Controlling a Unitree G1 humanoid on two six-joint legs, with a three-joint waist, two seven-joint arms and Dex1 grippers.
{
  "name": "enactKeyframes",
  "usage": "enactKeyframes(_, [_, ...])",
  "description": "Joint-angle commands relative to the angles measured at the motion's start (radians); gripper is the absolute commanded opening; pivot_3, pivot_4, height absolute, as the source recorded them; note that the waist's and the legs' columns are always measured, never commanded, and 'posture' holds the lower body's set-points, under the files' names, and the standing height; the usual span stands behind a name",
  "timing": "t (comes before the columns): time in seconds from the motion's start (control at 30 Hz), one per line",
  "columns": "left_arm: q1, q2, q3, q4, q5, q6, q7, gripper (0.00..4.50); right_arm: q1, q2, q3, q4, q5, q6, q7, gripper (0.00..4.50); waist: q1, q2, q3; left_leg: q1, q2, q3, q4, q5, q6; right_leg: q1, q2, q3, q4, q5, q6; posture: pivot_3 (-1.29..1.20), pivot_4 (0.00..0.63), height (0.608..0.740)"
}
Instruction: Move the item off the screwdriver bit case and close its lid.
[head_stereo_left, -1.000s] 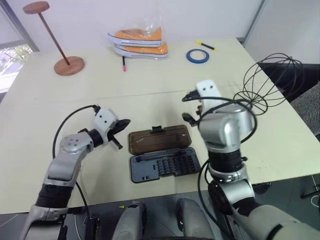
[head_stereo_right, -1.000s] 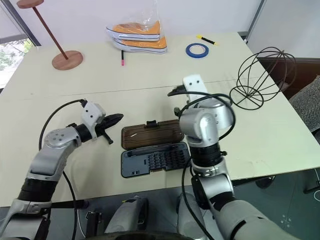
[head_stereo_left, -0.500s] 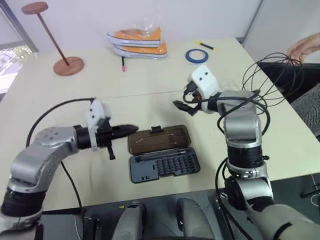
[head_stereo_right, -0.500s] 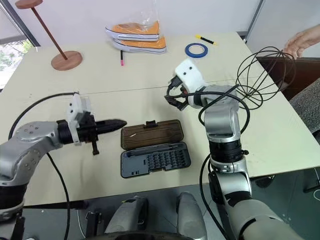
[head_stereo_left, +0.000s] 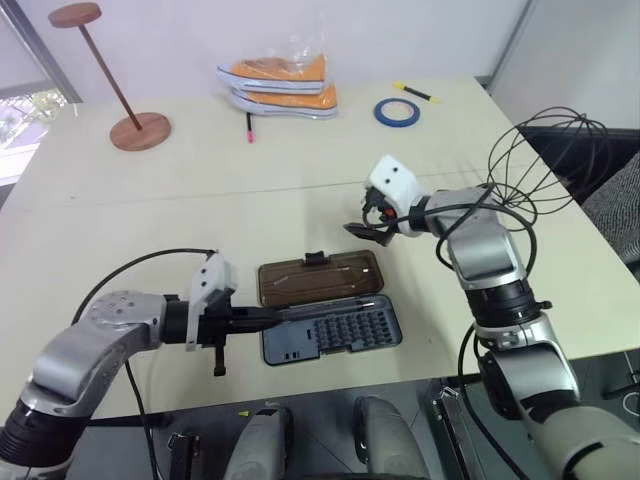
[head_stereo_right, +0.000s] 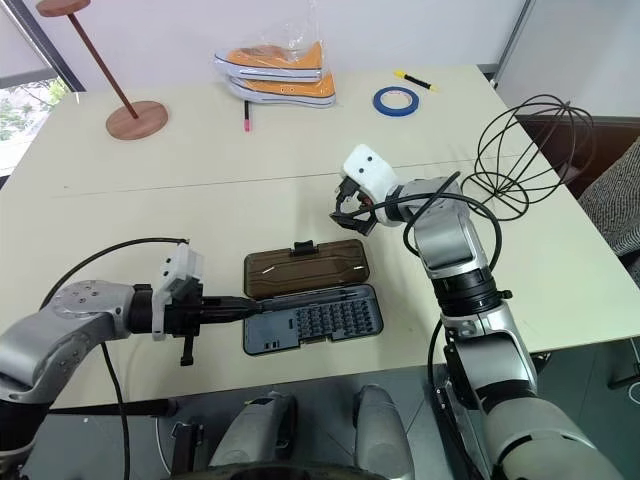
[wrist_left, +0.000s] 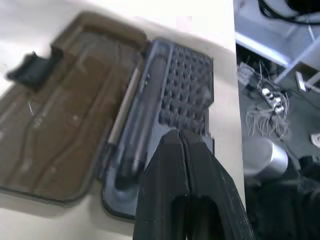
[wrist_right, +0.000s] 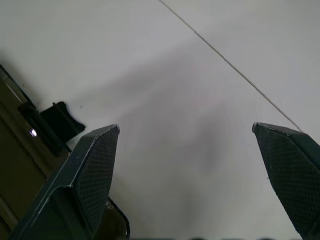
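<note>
No writing is legible on the screwdriver bit case (head_stereo_left: 330, 328) (lid (head_stereo_left: 322, 277) open); left gripper (wrist_left: 181, 145) pressed together; right gripper (wrist_right: 192, 165) spread.

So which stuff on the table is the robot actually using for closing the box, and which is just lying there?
For the job:
- screwdriver bit case, open
- lid, lying flat behind it
- wire globe item, already off the case, at the table's right edge
- left gripper, shut, at the case's left end
- right gripper, open, above the lid

Just lying about:
- orange shoes
- blue tape roll
- wooden stand
- yellow marker
- pink pen
</note>
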Motion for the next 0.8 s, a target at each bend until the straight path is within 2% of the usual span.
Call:
enactKeyframes(0.03, [0.009, 0.001, -0.025, 0.023, 0.039, -0.059, -0.026, 0.0, -0.001, -0.035, 0.02, -0.017, 0.024, -0.042, -0.013, 4.45, 0.0, 0.0, 0.0, 0.0, 0.0, 0.0, 0.0, 0.0, 0.0, 0.0, 0.0, 0.0, 0.0, 0.0, 0.0, 0.0, 0.15, 0.74])
enactKeyframes(0.3, [0.009, -0.025, -0.111, 0.117, 0.152, -0.18, -0.056, 0.0, 0.006, -0.09, 0.064, 0.001, 0.059, -0.118, -0.007, 4.45, 0.0, 0.0, 0.0, 0.0, 0.0, 0.0, 0.0, 0.0, 0.0, 0.0, 0.0, 0.0, 0.0, 0.0, 0.0, 0.0, 0.15, 0.74])
enactKeyframes(0.57, [0.021, -0.054, -0.154, 0.187, 0.224, -0.263, -0.066, 0.0, -0.07, -0.117, 0.054, 0.104, 0.096, -0.117, 0.015, 4.45, 0.001, 0.0, 0.0, 0.0, 0.0, 0.0, 0.0, 0.0, 0.0, 0.0, 0.0, 0.0, 0.0, 0.0, 0.0, 0.0, 0.15, 0.74])
enactKeyframes(0.8, [0.052, -0.064, -0.16, 0.2, 0.242, -0.304, -0.06, 0.0, -0.117, -0.189, 0.143, 0.19, 0.114, -0.259, 0.195, 4.45, 0.0, 0.0, 0.0, 0.001, 0.0, 0.0, 0.0, 0.0, 0.001, 0.001, 0.0, 0.0, -0.001, 0.0, 0.0, 0.0, 0.15, 0.74])
